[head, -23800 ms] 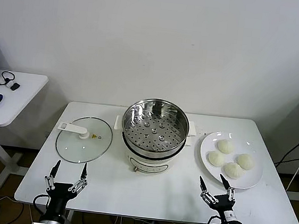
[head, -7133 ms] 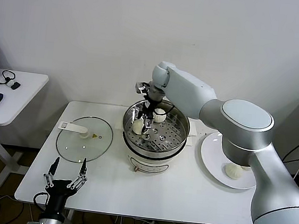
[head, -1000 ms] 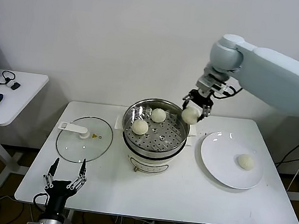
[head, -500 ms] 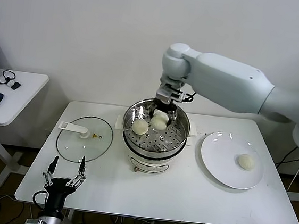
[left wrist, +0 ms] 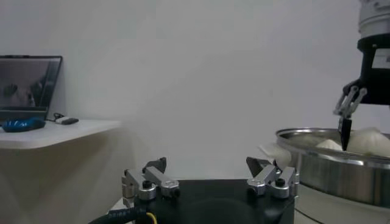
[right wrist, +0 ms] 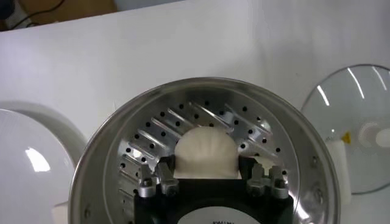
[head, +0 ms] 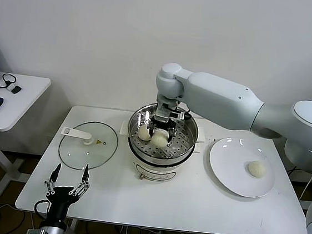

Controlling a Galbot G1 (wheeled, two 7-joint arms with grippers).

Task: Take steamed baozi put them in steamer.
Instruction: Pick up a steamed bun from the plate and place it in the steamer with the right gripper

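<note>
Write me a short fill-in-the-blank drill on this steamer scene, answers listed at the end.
1. The right hand is shut on a ____ inside the steamer.
2. The white plate holds ____ baozi.
3. The glass lid lies on the table on the robot's ____ side of the steamer.
4. The left hand waits ____ at the table's near edge.

Missing words: baozi; one; left; open

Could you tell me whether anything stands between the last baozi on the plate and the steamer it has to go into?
Nothing visible blocks it. The last baozi lies alone on the white plate, with bare tabletop between the plate and the steamer. The steamer is open, though the right gripper currently holds another baozi inside it.
</note>
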